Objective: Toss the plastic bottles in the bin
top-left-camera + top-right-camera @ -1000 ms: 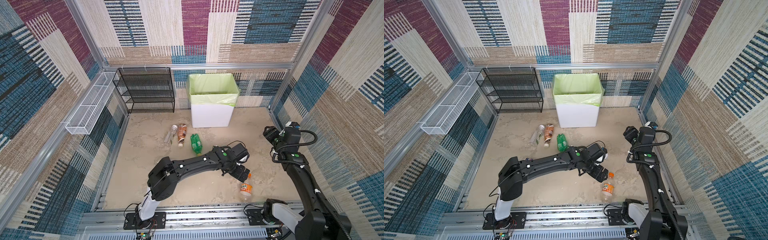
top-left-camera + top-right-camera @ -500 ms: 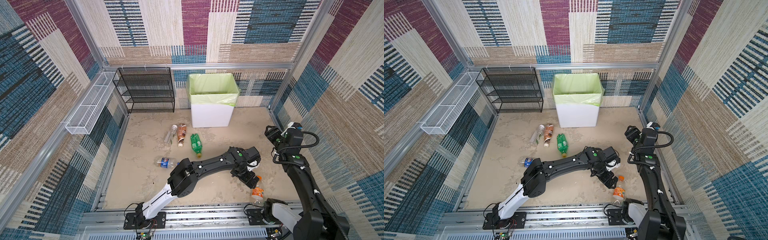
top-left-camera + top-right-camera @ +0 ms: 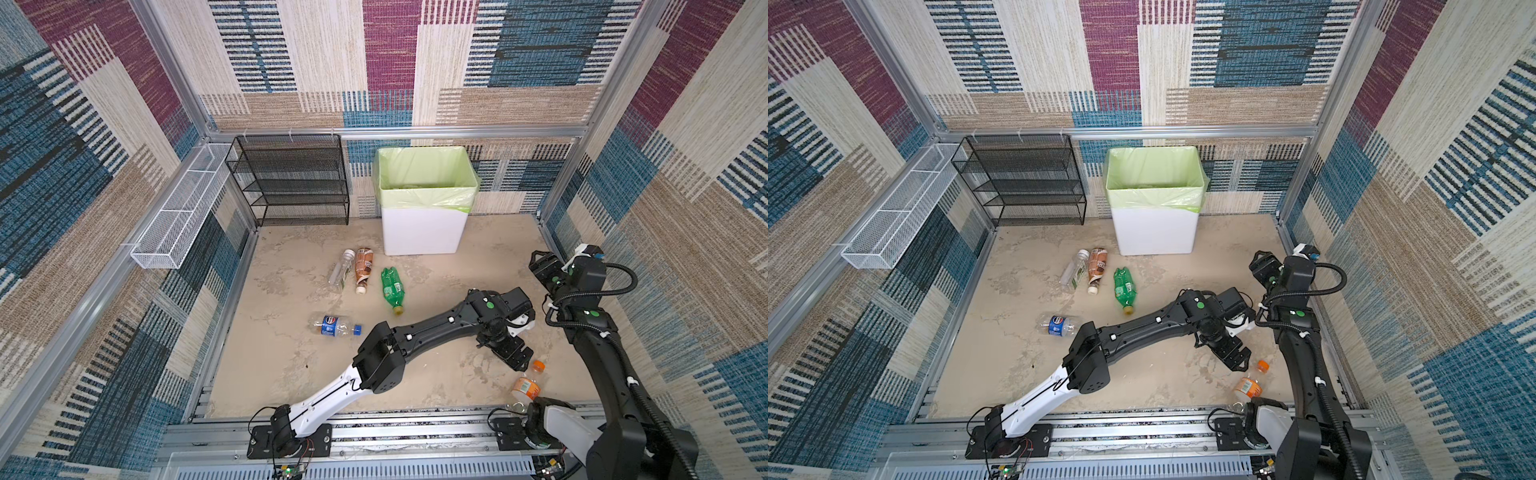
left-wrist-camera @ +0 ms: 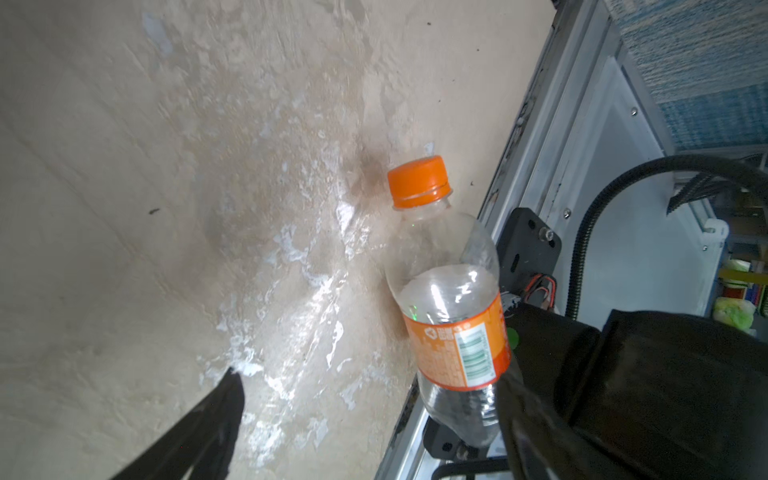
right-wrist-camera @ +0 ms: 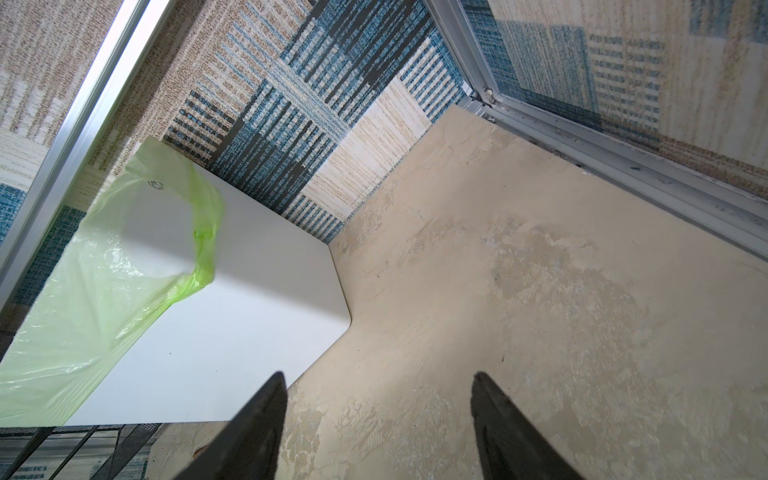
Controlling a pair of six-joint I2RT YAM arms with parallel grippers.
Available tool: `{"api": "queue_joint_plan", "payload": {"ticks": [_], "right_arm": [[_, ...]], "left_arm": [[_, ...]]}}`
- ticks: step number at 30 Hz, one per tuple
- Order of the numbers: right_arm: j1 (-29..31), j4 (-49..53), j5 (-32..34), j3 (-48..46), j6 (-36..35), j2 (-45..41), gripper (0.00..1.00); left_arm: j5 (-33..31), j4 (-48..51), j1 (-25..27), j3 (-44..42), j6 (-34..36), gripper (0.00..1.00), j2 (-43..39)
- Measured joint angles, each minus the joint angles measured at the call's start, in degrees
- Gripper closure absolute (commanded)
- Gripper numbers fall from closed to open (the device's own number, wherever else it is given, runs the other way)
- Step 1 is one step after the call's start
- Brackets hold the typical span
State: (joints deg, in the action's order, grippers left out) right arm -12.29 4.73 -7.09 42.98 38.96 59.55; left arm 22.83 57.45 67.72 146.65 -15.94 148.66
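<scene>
A clear bottle with an orange cap and label (image 3: 527,384) (image 3: 1247,386) (image 4: 453,316) lies at the front right of the floor, against the front rail. My left gripper (image 3: 515,358) (image 3: 1235,358) (image 4: 370,386) reaches across to it and stands open; the bottle rests beside one finger (image 4: 523,419), not gripped. Further back lie a clear bottle (image 3: 343,268), a brown one (image 3: 363,270), a green one (image 3: 392,289) and a blue-labelled one (image 3: 334,325). The white bin (image 3: 419,232) (image 3: 1154,232) (image 5: 232,332) stands at the back. My right gripper (image 3: 540,266) (image 3: 1260,262) (image 5: 378,376) hangs open and empty above the floor at the right.
A black mesh rack (image 3: 291,178) stands left of the bin, and a white wire basket (image 3: 178,216) hangs on the left wall. The right arm's base (image 3: 548,424) sits right in front of the orange bottle, and the metal rail (image 3: 415,419) runs along the front edge.
My left arm has stretched further to the right, and the orange bottle has slid rightward ahead of it toward the front right corner. The blue-labelled bottle is now uncovered. The right arm barely moved.
</scene>
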Motion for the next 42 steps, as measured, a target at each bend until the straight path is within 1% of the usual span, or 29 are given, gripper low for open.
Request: {"api": "queue_joint_plan", "payload": {"ticks": [3, 11, 14, 23, 31, 34, 37, 40, 42], "right_arm": [[0.00, 0.00, 0.02, 0.00, 0.02, -0.04, 0.29], [0.00, -0.52, -0.26, -0.13, 0.96, -0.52, 0.29], [0.00, -0.61, -0.39, -0.44, 1.40, -0.52, 0.29], [-0.04, -0.83, -0.42, -1.05, 2.40, -1.05, 0.29], [-0.04, -0.94, -0.39, -1.42, 2.80, -1.64, 0.29], [-0.04, -0.96, -0.39, -1.42, 2.78, -2.03, 0.29], [-0.04, -0.74, -0.37, -1.42, 2.58, -2.45, 0.29], [-0.04, -0.55, -0.31, -1.42, 2.34, -2.64, 0.29], [-0.04, -0.55, -0.13, -1.53, 2.34, -2.64, 0.29]], "left_arm": [[0.24, 0.57, -0.04, 0.17, 0.17, 0.05, 0.24], [0.22, 2.60, 2.84, 0.15, 7.04, 0.04, 0.24], [0.17, 3.65, 3.63, 0.15, 8.52, 0.03, 0.26], [-2.05, 7.45, 3.43, 4.63, 9.03, 0.04, 4.70], [-3.78, 8.52, 1.84, 3.37, 8.76, 0.08, 4.72], [-6.43, 8.57, -0.22, 0.02, 8.74, 0.09, 2.99], [-7.91, 7.67, -3.37, -5.46, 8.57, 0.09, -1.68], [-7.43, 4.46, -5.18, -12.50, 7.96, 0.08, -9.27], [-5.07, 1.66, -4.57, -15.37, 6.93, 0.06, -13.14]]}}
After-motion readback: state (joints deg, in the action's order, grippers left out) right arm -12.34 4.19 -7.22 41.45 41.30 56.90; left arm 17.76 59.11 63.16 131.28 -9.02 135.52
